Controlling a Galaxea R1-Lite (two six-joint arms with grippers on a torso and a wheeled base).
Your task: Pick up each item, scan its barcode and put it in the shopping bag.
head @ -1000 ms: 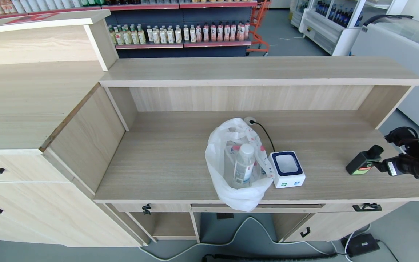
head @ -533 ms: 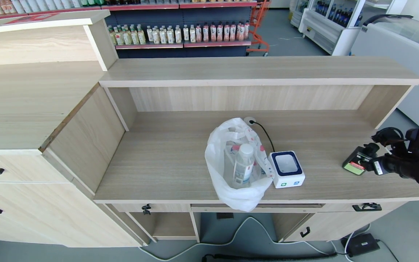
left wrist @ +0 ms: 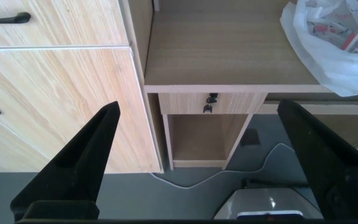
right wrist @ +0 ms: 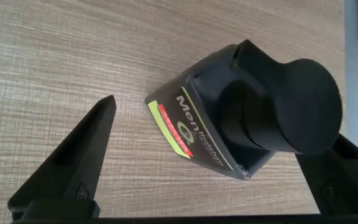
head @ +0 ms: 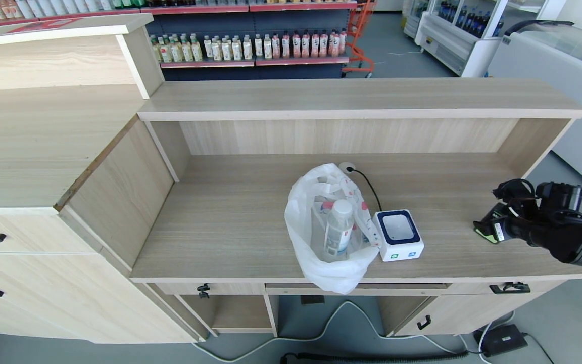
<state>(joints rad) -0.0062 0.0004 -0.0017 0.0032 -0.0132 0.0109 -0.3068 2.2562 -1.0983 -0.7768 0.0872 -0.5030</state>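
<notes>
A dark bottle (right wrist: 229, 130) with a black cap and a green-and-red label stands upright on the wooden counter (head: 250, 212), near its right end. My right gripper (right wrist: 222, 124) is open, one finger on each side of the bottle (head: 482, 230); in the head view this gripper (head: 494, 225) covers most of it. The white shopping bag (head: 321, 227) stands mid-counter with a clear white-capped bottle (head: 339, 227) and other items inside. The white scanner (head: 398, 235) sits right beside the bag. My left gripper (left wrist: 199, 109) hangs open and empty below the counter's front edge, left of the bag (left wrist: 334, 50).
A black cable (head: 369, 187) runs from the scanner to the counter's back. A raised shelf (head: 361, 98) overhangs the back, and a taller cabinet (head: 43, 141) borders the left. Drawers and a small hook (left wrist: 210, 106) sit under the front edge.
My right gripper has moved left and down along the counter, and its fingers now straddle the dark bottle. The bag and scanner have not moved.
</notes>
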